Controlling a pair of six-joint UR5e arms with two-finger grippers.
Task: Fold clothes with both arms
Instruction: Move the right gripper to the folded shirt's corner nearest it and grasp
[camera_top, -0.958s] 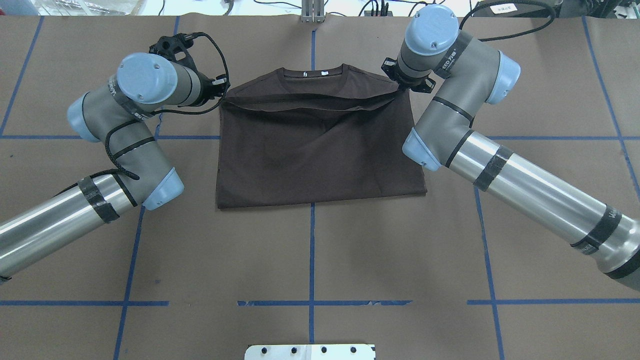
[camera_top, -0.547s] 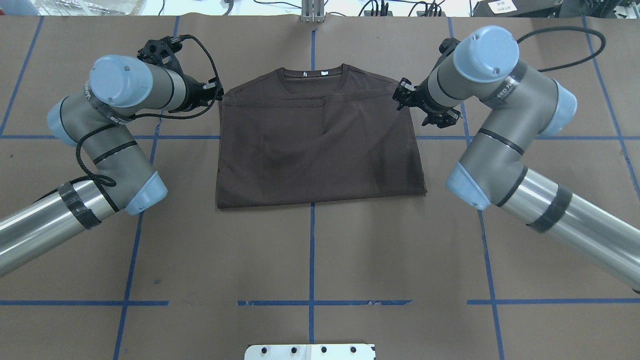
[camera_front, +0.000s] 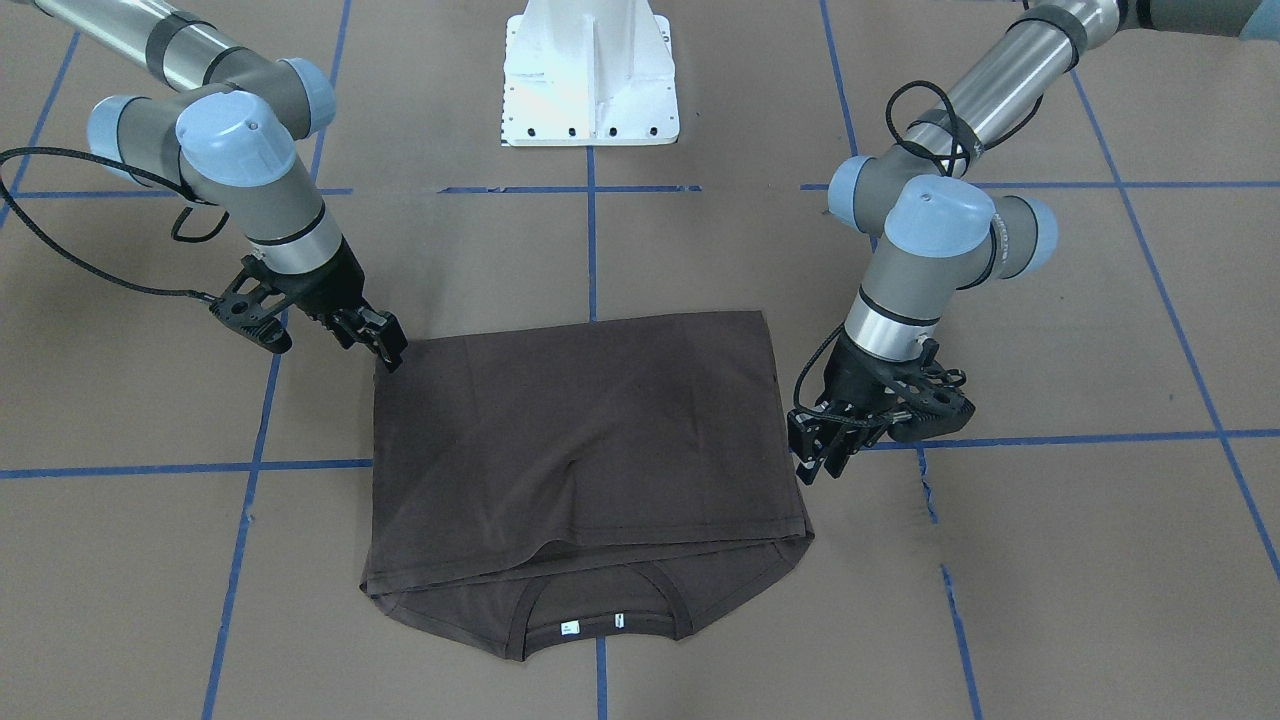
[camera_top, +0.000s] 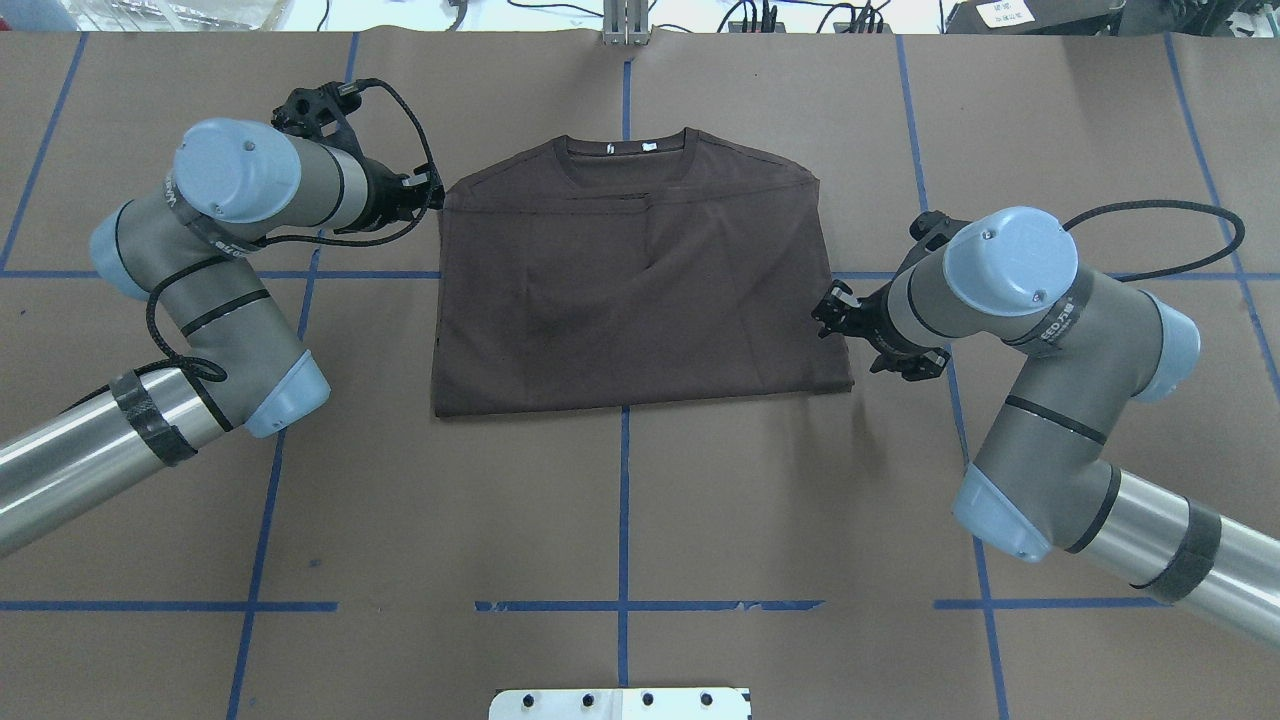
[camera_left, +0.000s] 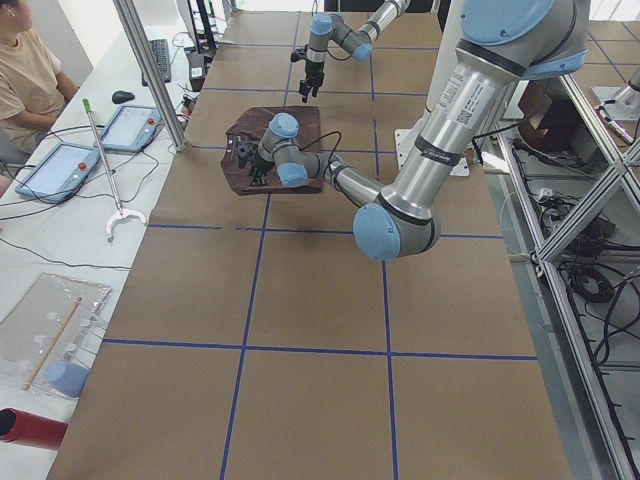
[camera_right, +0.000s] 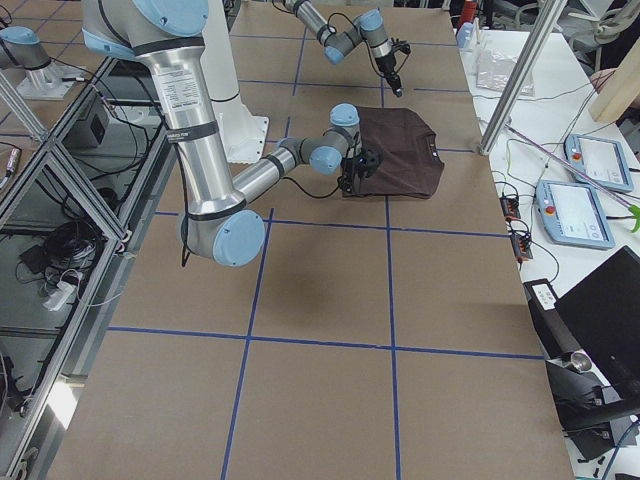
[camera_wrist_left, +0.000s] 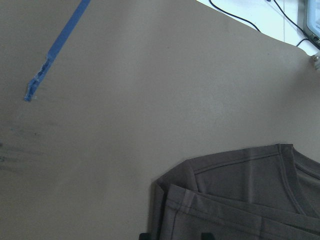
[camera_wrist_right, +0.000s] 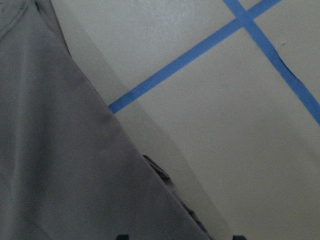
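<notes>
The dark brown T-shirt (camera_top: 640, 290) lies flat on the brown table, folded in half, with its collar and white neck tags on the far side (camera_front: 590, 625). My left gripper (camera_top: 432, 195) hovers at the shirt's far left corner with its jaws apart and nothing in them; it also shows in the front view (camera_front: 818, 450). The left wrist view shows that corner (camera_wrist_left: 240, 200) lying flat. My right gripper (camera_top: 828, 315) is open and empty at the shirt's right edge, near the front corner (camera_front: 385, 345). The right wrist view shows that edge (camera_wrist_right: 60, 150).
The white pedestal base (camera_front: 590, 70) stands at the robot's side of the table. Blue tape lines (camera_top: 624, 500) cross the table. In the left side view an operator (camera_left: 25, 70), tablets (camera_left: 55, 170) and a metal post (camera_left: 150, 75) are at the far edge.
Both grippers let go of the lifted hem, and the top layer now lies flat. My right gripper moved back along the shirt's right edge towards the robot. The left arm barely moved.
</notes>
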